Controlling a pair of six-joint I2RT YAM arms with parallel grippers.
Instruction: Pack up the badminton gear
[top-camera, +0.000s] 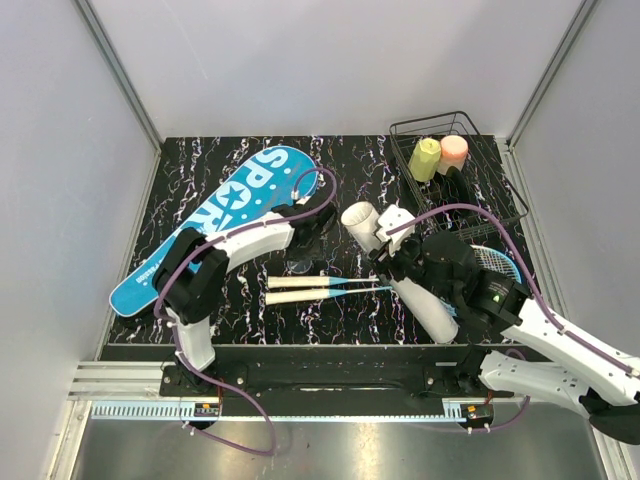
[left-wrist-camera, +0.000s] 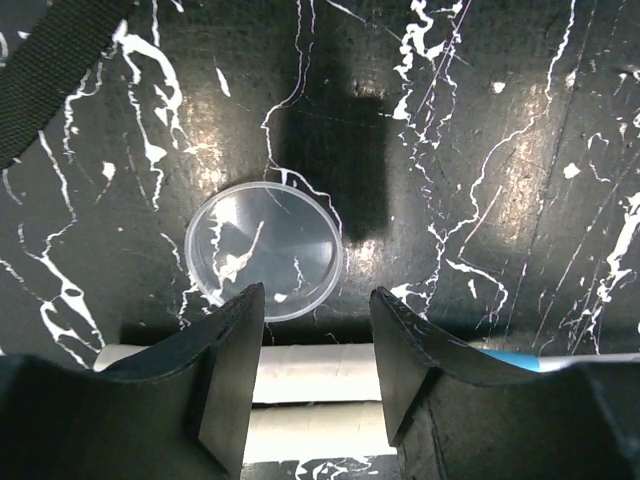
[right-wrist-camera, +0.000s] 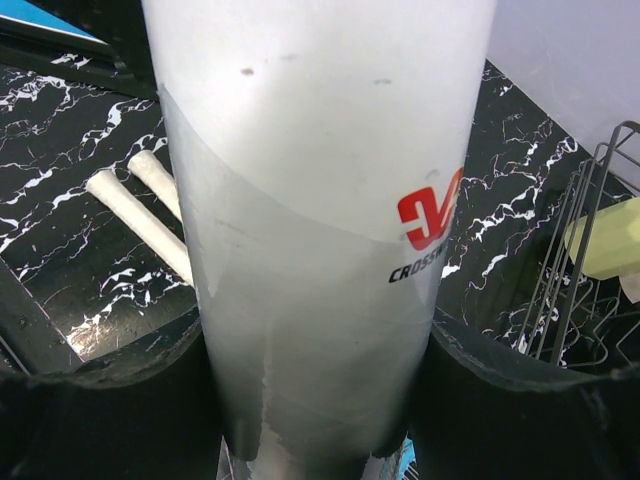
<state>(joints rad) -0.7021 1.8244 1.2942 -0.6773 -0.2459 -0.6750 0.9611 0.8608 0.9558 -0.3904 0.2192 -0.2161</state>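
Observation:
The long white tube (top-camera: 400, 272) is held up slanted at mid-right, its open end toward the far left. My right gripper (top-camera: 398, 260) is shut around it near the open end; in the right wrist view the tube (right-wrist-camera: 320, 200) fills the space between the fingers (right-wrist-camera: 318, 400). Two rackets lie side by side, white handles (top-camera: 296, 289) at the centre and blue heads (top-camera: 497, 262) under my right arm. The blue "SPORT" cover (top-camera: 215, 215) lies at the left. My left gripper (top-camera: 315, 238) is open and empty above the handles (left-wrist-camera: 315, 373), beside a clear round lid (left-wrist-camera: 265, 250). No shuttlecocks show.
A black wire basket (top-camera: 470, 125) stands at the far right with a yellow bottle (top-camera: 425, 158) and a pink bottle (top-camera: 454, 150) in it. A black strap (left-wrist-camera: 50, 70) crosses the left wrist view's corner. Grey walls close in the dark marbled table (top-camera: 250, 315).

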